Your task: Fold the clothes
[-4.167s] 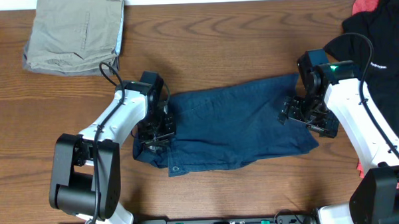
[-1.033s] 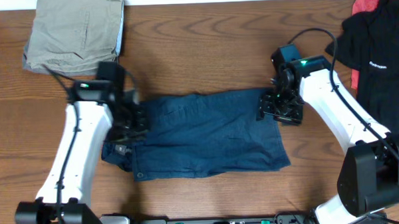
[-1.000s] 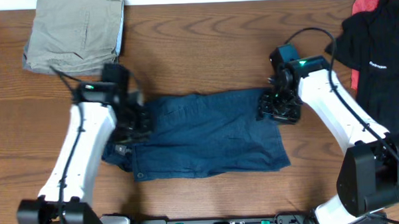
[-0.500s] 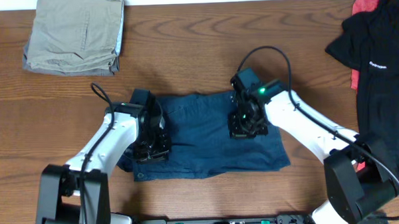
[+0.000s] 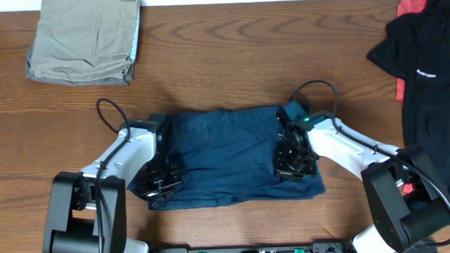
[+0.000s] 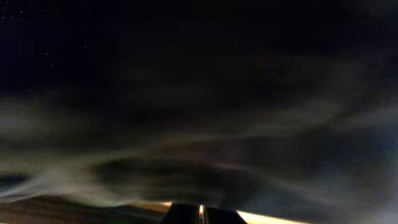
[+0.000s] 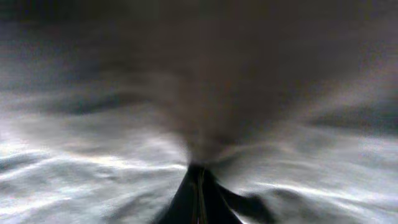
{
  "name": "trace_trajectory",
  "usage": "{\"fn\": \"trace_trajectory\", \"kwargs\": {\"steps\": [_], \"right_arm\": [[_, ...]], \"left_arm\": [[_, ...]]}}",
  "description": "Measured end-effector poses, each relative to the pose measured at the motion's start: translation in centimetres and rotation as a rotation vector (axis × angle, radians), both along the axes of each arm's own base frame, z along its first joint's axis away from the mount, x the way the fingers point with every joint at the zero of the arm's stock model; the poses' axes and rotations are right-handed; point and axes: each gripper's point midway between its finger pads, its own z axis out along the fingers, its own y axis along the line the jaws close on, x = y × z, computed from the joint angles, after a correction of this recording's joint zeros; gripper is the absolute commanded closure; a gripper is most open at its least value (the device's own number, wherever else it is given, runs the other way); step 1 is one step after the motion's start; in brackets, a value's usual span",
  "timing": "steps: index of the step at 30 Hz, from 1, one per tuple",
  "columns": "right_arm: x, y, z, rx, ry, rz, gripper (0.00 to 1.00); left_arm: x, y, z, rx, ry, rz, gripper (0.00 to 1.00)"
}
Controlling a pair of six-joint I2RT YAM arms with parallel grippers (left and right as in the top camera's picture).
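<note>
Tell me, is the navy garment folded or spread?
Folded, it seems: the navy garment lies as a compact rectangle with no legs spread out.

Wooden table (image 5: 230,62) carries navy clothes (image 5: 226,153), khaki trousers (image 5: 83,37), black T-shirt (image 5: 425,56).

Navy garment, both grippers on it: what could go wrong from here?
1. In the right wrist view, the navy garment puckers into the right gripper. A pinch that small may slip and leave the fold lopsided.
2. Cloth fills the left wrist view around the left gripper, so only the overhead view can check edge alignment. A crooked fold could go unnoticed.
</note>
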Motion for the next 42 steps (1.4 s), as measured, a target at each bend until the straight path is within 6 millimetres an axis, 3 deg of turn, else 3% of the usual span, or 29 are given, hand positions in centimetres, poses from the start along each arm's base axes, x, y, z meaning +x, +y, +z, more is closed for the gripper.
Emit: {"fn": "trace_trajectory", "kwargs": {"steps": [9,13,17,21,25,29,32,36,42], "right_arm": [[-0.9,-7.0,0.9,-0.214,0.122,-0.168,0.99],[1.1,-8.0,3.0,-0.252,0.084,-0.176,0.99],[6.0,-5.3,5.7,-0.108,-0.112,-0.134,0.99],[9.6,-0.8,8.1,0.081,-0.29,-0.048,0.99],[8.5,3.1,7.6,0.164,-0.269,0.05,0.99],[6.5,6.7,6.0,0.203,-0.214,0.146,0.99],[4.9,8.6,4.7,0.209,-0.165,0.193,0.99],[3.9,9.1,3.1,0.182,-0.111,0.193,0.99],[3.4,7.9,0.6,0.101,-0.042,0.169,0.99]], "left_arm": [[-0.8,2.7,1.7,0.07,0.012,0.072,0.94],[1.4,2.7,4.6,0.062,-0.151,0.071,0.94],[6.0,1.4,7.8,-0.001,-0.438,0.047,0.94],[9.0,-1.9,9.7,-0.142,-0.605,-0.032,0.94],[8.6,-6.1,8.7,-0.294,-0.546,-0.102,0.94],[7.4,-11.0,6.2,-0.424,-0.428,-0.197,0.94],[6.6,-13.5,4.3,-0.463,-0.356,-0.238,0.94],[5.5,-14.2,1.7,-0.453,-0.248,-0.214,0.94],[4.7,-13.0,-1.1,-0.387,-0.139,-0.162,0.94]]}}
